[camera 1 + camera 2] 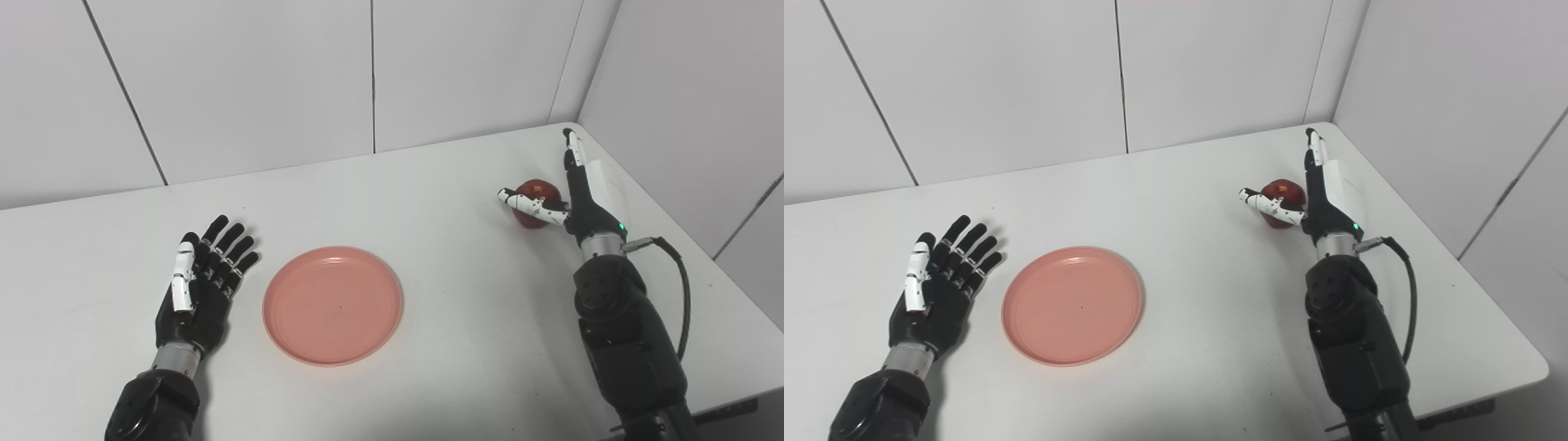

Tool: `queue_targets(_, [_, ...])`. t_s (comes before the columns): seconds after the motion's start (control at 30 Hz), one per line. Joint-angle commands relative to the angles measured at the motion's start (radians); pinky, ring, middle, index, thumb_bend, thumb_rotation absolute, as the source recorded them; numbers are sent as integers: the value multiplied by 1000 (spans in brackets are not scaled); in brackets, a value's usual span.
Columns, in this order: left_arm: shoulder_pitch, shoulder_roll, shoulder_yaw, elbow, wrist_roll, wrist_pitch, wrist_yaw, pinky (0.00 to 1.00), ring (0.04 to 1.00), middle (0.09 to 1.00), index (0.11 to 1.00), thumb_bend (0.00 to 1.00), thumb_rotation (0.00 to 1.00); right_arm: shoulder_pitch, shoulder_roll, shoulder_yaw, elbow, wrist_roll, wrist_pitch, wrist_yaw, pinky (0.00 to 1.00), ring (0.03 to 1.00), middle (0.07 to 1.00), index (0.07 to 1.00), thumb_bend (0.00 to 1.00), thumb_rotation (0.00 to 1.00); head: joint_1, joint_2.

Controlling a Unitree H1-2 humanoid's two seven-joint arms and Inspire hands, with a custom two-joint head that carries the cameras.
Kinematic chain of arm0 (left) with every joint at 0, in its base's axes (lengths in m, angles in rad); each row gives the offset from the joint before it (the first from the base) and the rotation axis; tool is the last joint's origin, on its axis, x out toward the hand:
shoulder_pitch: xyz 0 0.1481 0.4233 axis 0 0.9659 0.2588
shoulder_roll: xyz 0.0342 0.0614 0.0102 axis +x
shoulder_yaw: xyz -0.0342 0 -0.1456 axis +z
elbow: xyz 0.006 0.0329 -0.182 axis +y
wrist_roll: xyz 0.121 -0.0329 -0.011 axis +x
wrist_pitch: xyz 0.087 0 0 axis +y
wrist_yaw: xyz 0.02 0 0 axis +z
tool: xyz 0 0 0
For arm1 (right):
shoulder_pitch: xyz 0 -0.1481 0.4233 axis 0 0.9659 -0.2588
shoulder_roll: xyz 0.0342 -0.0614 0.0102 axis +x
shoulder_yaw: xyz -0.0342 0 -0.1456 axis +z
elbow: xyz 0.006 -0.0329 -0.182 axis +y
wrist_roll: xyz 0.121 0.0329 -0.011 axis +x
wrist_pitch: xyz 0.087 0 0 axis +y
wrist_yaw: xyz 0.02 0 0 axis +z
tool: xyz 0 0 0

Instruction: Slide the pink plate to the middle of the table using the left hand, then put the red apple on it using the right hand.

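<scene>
The pink plate (332, 304) lies flat near the middle of the white table (429, 184), with nothing on it. Just left of it rests my left hand (199, 282), palm up, fingers spread, a small gap between it and the rim. At the far right stands the red apple (539, 195). My right hand (579, 196) is open beside it: the thumb reaches across the apple's front, while the fingers point straight toward the back wall along its right side. The fingers are not closed on the apple.
White wall panels enclose the table at the back and on the right, meeting in a corner just behind the apple. A black cable (680, 288) loops from my right wrist. The table's right edge (735, 288) runs close to that arm.
</scene>
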Motion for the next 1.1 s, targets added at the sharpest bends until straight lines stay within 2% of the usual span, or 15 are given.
queue_targets(0.0, [8,1,0,7,11,30,20,861,868,877,867,359,1000,-42,-26,1,-7,3,-23,-26,837,967,1000,1000,1000,533,-2,0])
queue_targets(0.17, [8,3,0,6,6,35,20,865,868,877,869,360,1000,-45,-30,3,5,22,-25,-25,855,981,1000,1000,1000,513,-3,4])
queue_targets(1.07, [14,7,-9,0,6,36,23,863,873,880,874,364,1000,-62,-70,28,83,50,-41,-64,791,910,964,1000,1000,428,-1,12])
